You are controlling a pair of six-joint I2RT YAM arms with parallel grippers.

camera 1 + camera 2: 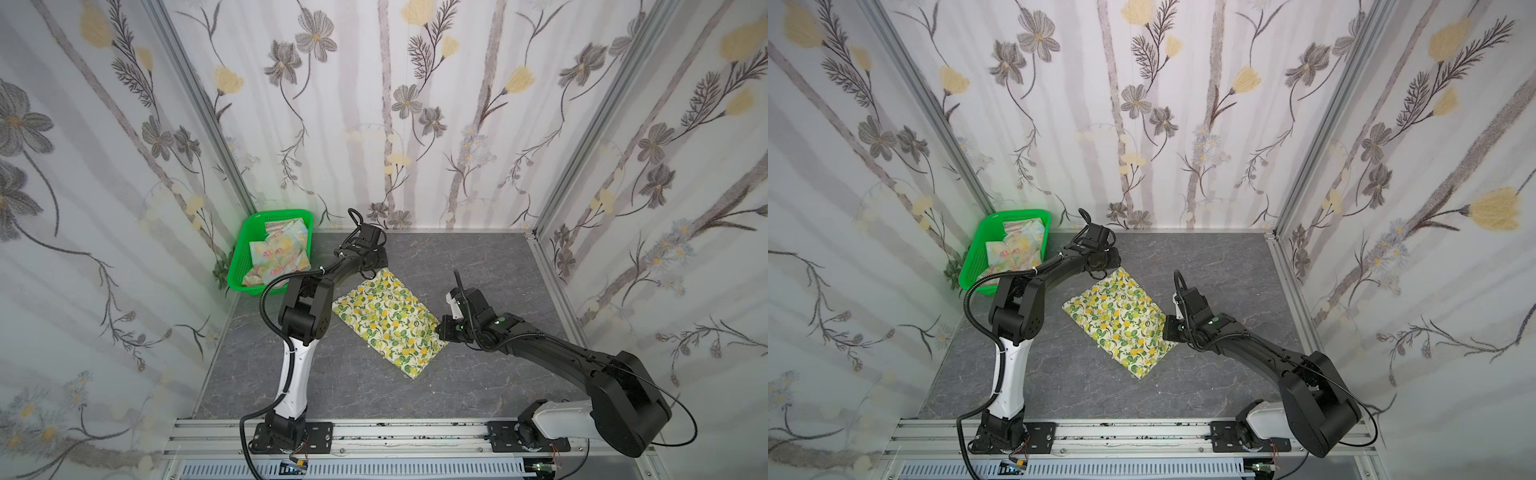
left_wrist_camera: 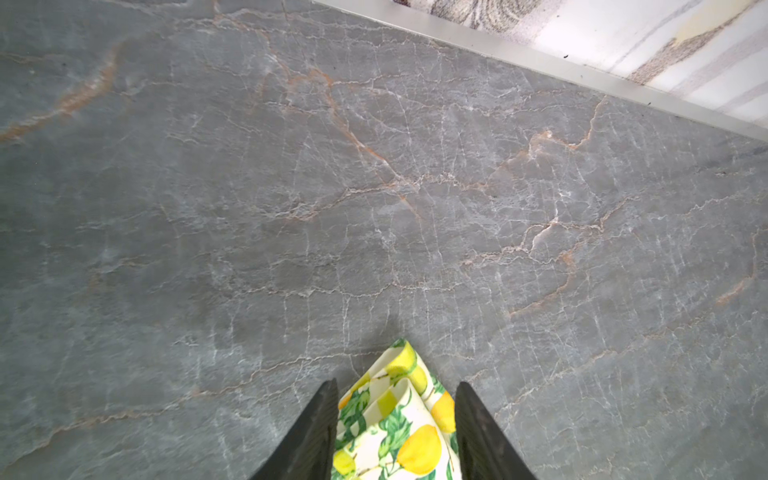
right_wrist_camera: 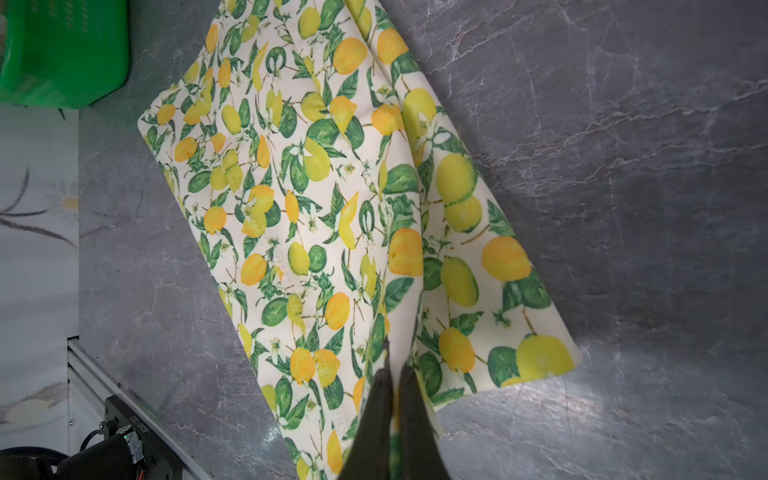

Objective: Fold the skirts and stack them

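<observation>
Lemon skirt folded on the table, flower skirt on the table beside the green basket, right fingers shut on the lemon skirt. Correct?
No: the flower skirt lies inside the green basket, not beside it, as both top views show. The lemon skirt is folded on the table, and the right gripper has its fingers shut on it.
</observation>
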